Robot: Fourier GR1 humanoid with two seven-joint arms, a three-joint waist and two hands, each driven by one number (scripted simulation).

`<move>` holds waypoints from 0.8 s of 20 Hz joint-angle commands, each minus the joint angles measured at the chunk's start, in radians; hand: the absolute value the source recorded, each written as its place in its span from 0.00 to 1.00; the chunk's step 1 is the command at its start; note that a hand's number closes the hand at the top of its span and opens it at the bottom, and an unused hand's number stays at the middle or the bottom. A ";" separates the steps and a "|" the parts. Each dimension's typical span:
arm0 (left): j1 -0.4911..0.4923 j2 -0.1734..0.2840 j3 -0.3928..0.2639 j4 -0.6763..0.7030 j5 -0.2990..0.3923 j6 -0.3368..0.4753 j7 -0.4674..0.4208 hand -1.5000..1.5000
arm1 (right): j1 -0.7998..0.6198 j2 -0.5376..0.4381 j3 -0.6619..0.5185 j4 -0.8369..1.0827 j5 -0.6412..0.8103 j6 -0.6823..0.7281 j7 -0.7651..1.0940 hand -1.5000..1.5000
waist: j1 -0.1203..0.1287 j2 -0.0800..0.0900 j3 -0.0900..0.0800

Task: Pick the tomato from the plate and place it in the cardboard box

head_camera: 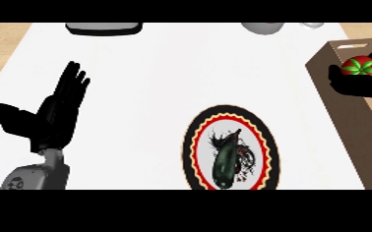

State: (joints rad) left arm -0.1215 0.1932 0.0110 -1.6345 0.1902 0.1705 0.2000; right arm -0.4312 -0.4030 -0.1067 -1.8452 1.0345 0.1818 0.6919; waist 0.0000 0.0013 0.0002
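Tomato [358, 65] at 3 o'clock, over the cardboard box [325, 73], grasped by our right hand [347, 84]. Placing step; next we uncurl to drop it. Left hand [59, 109] at 9 o'clock, fingers straight, resting.

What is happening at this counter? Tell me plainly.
The robot's right hand is at the right edge, its fingers curled round the tomato, holding it over the open cardboard box. The tomato is not yet set down. The plate it came from sits near the front of the counter with a dark vegetable lying on it. The left hand rests open at the left, fingers up.
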 commanded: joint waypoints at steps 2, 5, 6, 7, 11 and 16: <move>-0.012 0.008 0.021 0.011 -0.003 -0.022 -0.004 0.50 | 0.041 -0.073 -0.079 0.133 0.001 -0.069 -0.143 1.00 | 0.001 0.000 0.000; -0.024 0.001 0.025 -0.011 0.004 -0.013 0.030 0.50 | 0.034 -0.074 -0.092 0.296 -0.003 -0.137 -0.226 1.00 | 0.004 0.000 0.000; 0.015 -0.001 0.020 -0.004 0.005 -0.035 -0.012 0.50 | 0.012 -0.098 -0.113 0.367 -0.013 -0.134 -0.251 1.00 | 0.008 0.001 0.000; 0.023 0.000 0.022 -0.002 0.014 -0.045 -0.016 0.50 | 0.024 -0.122 -0.095 0.406 0.011 -0.129 -0.278 1.00 | 0.010 0.002 0.000; 0.014 -0.027 -0.020 -0.023 -0.014 -0.017 0.002 0.50 | 0.026 -0.202 -0.068 0.560 0.021 0.091 -0.252 1.00 | 0.021 0.008 0.000; 0.020 -0.028 -0.030 -0.098 -0.043 0.022 0.069 0.50 | 0.072 -0.188 -0.156 0.700 -0.066 -0.016 -0.409 0.00 | 0.007 0.000 0.001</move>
State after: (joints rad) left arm -0.1152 0.1750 0.0058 -1.6613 0.1733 0.1608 0.2152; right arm -0.4061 -0.5737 -0.2088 -1.2516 1.0136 0.2213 0.3962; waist 0.0124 0.0029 -0.0021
